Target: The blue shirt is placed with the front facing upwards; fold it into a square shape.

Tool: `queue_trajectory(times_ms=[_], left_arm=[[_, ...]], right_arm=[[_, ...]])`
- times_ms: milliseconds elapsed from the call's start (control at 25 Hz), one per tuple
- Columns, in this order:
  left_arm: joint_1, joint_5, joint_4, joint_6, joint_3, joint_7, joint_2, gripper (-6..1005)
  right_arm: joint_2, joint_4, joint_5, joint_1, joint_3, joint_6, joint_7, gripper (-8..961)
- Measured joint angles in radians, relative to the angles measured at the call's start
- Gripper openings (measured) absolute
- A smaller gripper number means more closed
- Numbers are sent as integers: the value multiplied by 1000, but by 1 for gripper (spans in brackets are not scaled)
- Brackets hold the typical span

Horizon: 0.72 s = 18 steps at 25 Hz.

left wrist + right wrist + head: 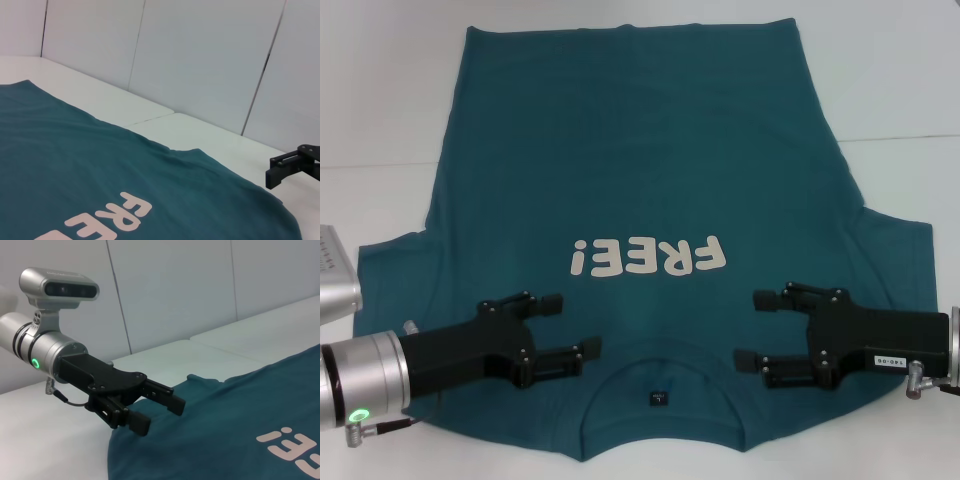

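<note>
The blue shirt [640,160] lies flat and front up on the white table, its neck [660,372] nearest me and its hem at the far side. Cream "FREE!" lettering [648,258] runs across the chest. My left gripper [570,325] is open over the shoulder area left of the neck, with nothing between its fingers. My right gripper [752,329] is open over the shoulder area right of the neck, mirroring it. The right wrist view shows the left gripper [160,412] just above the shirt [225,430]. The left wrist view catches the right gripper [287,170] beyond the shirt [75,165].
The white table [380,90] surrounds the shirt, with a seam between panels running across it [900,137]. White wall panels [200,55] stand behind the table. Both sleeves [895,260] spread outward beside the arms.
</note>
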Motion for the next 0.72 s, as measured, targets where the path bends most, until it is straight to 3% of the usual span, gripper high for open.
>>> queue_trajectory(times_ms=[520, 720], left_arm=[[8, 1, 1, 6, -9, -1, 0, 873], [32, 1, 54, -7, -139, -76, 2, 874]], right_arm=[[0, 2, -3, 1, 0, 1, 0, 941], [0, 9, -1, 0, 0, -3, 0, 942]])
